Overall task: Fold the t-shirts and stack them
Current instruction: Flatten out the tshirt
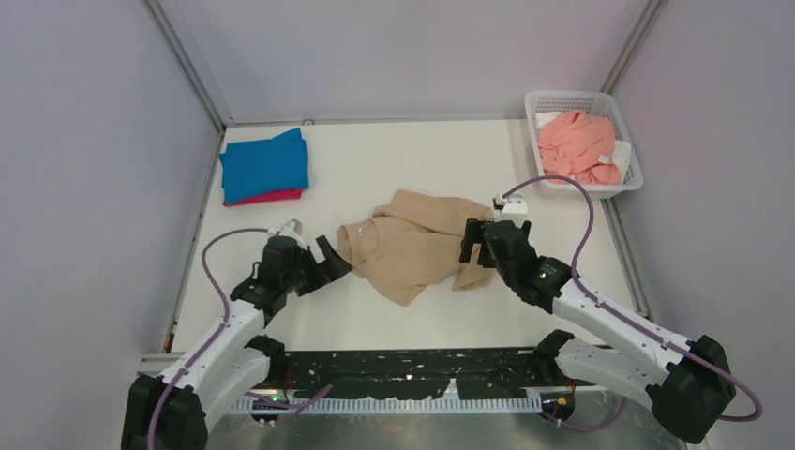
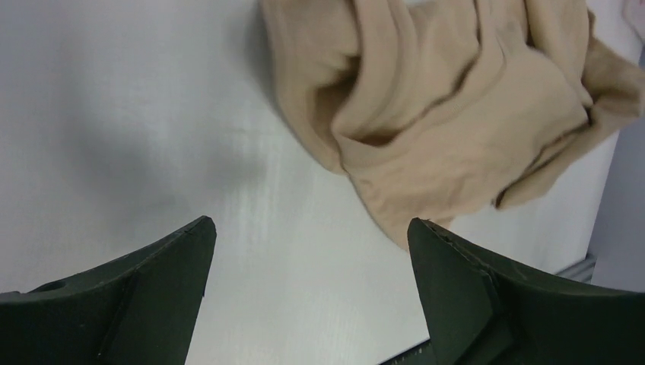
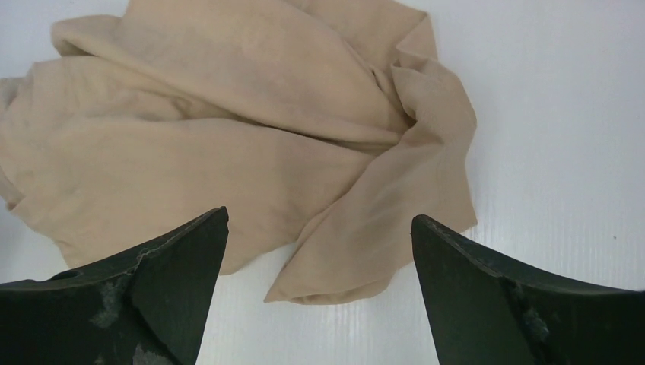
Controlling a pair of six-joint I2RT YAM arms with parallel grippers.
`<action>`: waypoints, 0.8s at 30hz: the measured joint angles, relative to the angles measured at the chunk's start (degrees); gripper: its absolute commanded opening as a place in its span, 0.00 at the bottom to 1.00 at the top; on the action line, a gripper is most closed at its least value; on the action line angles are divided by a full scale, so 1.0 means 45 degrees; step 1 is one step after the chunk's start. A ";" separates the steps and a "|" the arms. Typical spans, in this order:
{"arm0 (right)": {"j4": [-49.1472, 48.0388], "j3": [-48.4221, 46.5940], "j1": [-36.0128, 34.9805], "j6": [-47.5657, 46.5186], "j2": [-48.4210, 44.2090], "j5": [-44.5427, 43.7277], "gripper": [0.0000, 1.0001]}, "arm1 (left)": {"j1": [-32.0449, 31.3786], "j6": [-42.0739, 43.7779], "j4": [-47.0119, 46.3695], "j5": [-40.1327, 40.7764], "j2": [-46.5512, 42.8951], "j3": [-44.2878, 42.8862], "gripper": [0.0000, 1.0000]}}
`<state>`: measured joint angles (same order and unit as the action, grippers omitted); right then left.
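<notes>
Tan t-shirt (image 1: 417,246) lies crumpled on the table (image 1: 394,323), between both grippers. Not flattened, no fold started.

Left gripper (image 1: 330,262): jaws wide open, holding nothing. Shirt's collar end sits just ahead of it and off to its right, not between the fingers.

Right gripper (image 1: 476,246): also wide open and empty. A loose corner of the tan cloth is right in front of its fingertips.

Progress, judged from the layout: about half done.
- Blue t-shirt (image 1: 265,164) is folded and stacked on the magenta-red t-shirt (image 1: 267,197), well beyond the left gripper.
- Salmon pink t-shirt (image 1: 581,145) is bunched in the white basket (image 1: 626,183), well beyond the right gripper.

Left to do: spread, fold and stack the tan one, then the same for pink.
</notes>
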<state>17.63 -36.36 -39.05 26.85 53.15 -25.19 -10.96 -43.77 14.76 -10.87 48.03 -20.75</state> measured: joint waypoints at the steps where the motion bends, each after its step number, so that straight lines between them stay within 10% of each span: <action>1: 0.0005 0.0170 0.0000 0.0165 0.0073 -0.0053 0.95 | -0.0937 -0.0185 -0.0131 0.0092 0.0019 0.0000 0.99; 13: 0.0607 0.1472 0.0010 0.2074 -0.1515 -0.2448 0.95 | -0.9870 -0.1841 0.0884 0.4697 0.2754 -0.2472 0.97; 24: 0.0918 0.2108 0.0039 0.2395 -0.2589 -0.3560 0.95 | -1.1599 -0.1642 0.1705 0.6222 0.8772 -0.6941 0.75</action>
<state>21.76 -26.87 -38.87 37.63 41.50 -41.21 -63.16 -51.16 22.44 17.12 87.50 -51.99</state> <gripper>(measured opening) 0.954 0.823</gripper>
